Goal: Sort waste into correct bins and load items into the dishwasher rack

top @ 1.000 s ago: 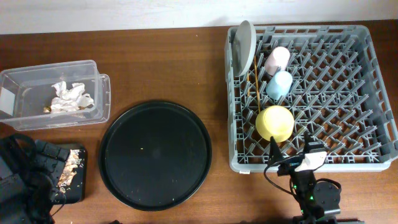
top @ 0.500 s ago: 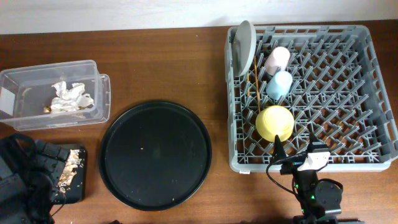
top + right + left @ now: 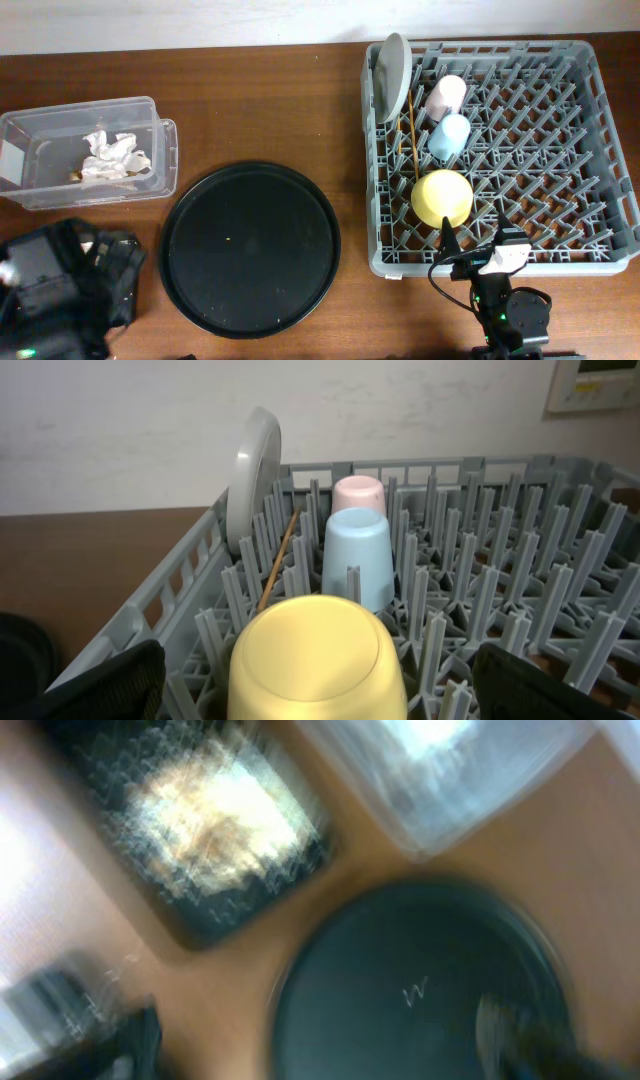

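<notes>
The grey dishwasher rack (image 3: 560, 150) holds the upright grey-white plate (image 3: 393, 78), the pink cup (image 3: 446, 95), the light blue cup (image 3: 449, 135), the upturned yellow bowl (image 3: 442, 197) and the chopsticks (image 3: 410, 135). My right gripper (image 3: 478, 250) is open and empty at the rack's front edge. In the right wrist view its jaws (image 3: 330, 695) frame the bowl (image 3: 315, 650). The clear box (image 3: 40, 190) holds the tissue (image 3: 110, 158). The left wrist view is blurred. It shows the flat black tray (image 3: 290, 870) with beige scraps (image 3: 215, 815). My left gripper (image 3: 310, 1055) looks open and empty.
The large round black tray (image 3: 250, 248) lies between the bins and the rack, and shows in the left wrist view (image 3: 420, 990). My left arm (image 3: 60, 295) covers the flat black tray in the overhead view. The clear box (image 3: 450, 770) is also in the left wrist view.
My left arm has swung down and right over the flat black tray, hiding it from above. My right gripper stayed almost still by the bowl.
</notes>
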{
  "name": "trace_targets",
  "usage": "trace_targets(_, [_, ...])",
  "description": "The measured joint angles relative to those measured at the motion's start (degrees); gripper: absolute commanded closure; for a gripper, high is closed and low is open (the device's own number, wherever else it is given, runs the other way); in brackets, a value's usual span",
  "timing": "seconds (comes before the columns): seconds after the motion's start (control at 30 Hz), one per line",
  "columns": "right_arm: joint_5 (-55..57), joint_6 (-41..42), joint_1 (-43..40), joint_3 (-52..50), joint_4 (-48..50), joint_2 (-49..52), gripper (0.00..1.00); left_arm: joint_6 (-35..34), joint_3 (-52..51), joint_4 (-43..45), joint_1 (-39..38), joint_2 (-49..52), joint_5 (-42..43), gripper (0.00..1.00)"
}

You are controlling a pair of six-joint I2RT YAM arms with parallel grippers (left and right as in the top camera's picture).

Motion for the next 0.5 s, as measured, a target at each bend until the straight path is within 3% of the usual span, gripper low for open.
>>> trace_targets(0.1, [0.07,-0.02,0.00,0.00,0.04,0.02,0.02,6.67,-17.35,24.92,-8.41,-7.19,3.23,0.01])
trace_targets(0.17, [0.15,0.00,0.00,0.00,0.02,0.00,0.02,8.87,-26.73,34.38,-10.67,-12.13,4.20,0.01])
trace_targets(0.2, [0.17,-0.04,0.00,0.00,0.04,0.00,0.02,10.25,-35.95,44.35,-11.17,-17.40,4.42,0.01])
trace_targets(0.33, [0.17,-0.02,0.00,0.00,0.04,0.00,0.02,11.17,-52.22,59.10,-11.17,-25.55,4.39,0.00])
trace_targets(0.5, [0.17,0.00,0.00,0.00,0.02,0.00,0.02,12.44,-63.32,66.82,-11.17,-33.11,4.55,0.01])
